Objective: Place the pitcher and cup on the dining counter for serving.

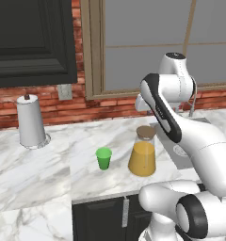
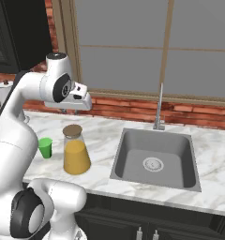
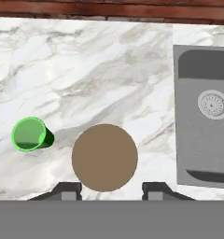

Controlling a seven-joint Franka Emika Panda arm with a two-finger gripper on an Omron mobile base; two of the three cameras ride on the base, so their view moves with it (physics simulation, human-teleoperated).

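The pitcher (image 1: 142,153) stands upright on the marble kitchen counter (image 1: 49,164), just left of the sink; it is a clear carafe of orange liquid with a brown cork lid (image 3: 104,157). The green cup (image 1: 104,158) stands a little to its left, apart from it. My gripper (image 2: 70,111) hangs open above the pitcher, pointing down, a clear gap over the lid. In the hand view the cork lid lies between my two fingertips (image 3: 69,190), with the cup (image 3: 31,134) off to the left. The dining counter is out of view.
A grey sink (image 2: 154,161) with a faucet (image 2: 159,110) lies right of the pitcher. A white paper-towel roll (image 1: 31,121) stands at the back left. Brick wall and a window run behind the counter, and a dark cabinet (image 1: 32,40) hangs above left.
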